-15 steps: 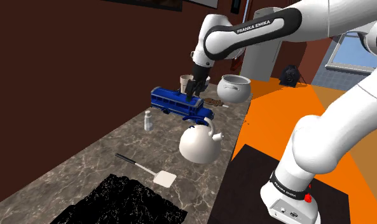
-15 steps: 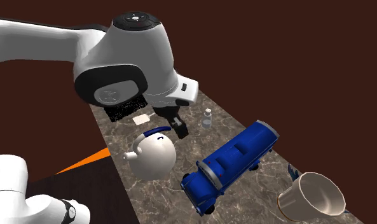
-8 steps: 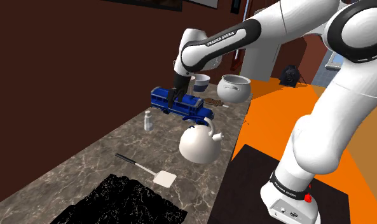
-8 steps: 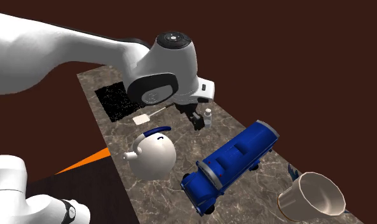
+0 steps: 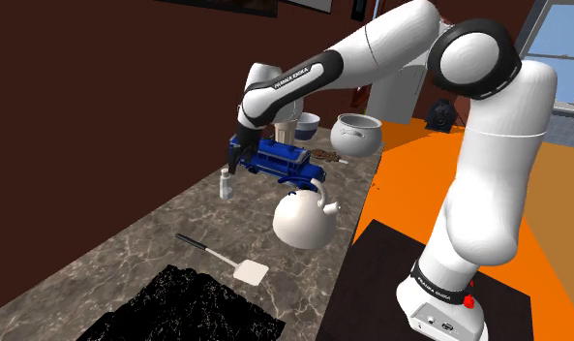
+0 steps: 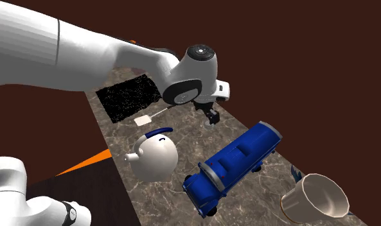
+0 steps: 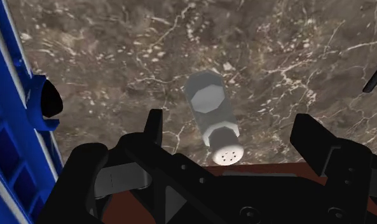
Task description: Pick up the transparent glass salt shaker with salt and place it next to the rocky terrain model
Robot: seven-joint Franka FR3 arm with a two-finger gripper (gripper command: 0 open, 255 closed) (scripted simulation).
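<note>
Shoulder view: the shaker stands on the surface left of centre, just left of the blue bus; my jaws hang open right above it, not touching.

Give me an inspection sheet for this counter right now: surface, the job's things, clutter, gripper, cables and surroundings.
Surface: brown marbled stone counter, with things spread along it.
Job's things: salt shaker upright on the counter; black rocky terrain model at the counter's near end in the shoulder view, well apart from the shaker.
Clutter: blue toy bus, white kettle, white spatula, cup, white pot.
Gripper: gripper open, above the shaker, fingers apart and not touching it.
Cables: nothing seen.
Surroundings: dark brown wall, orange floor.
</note>
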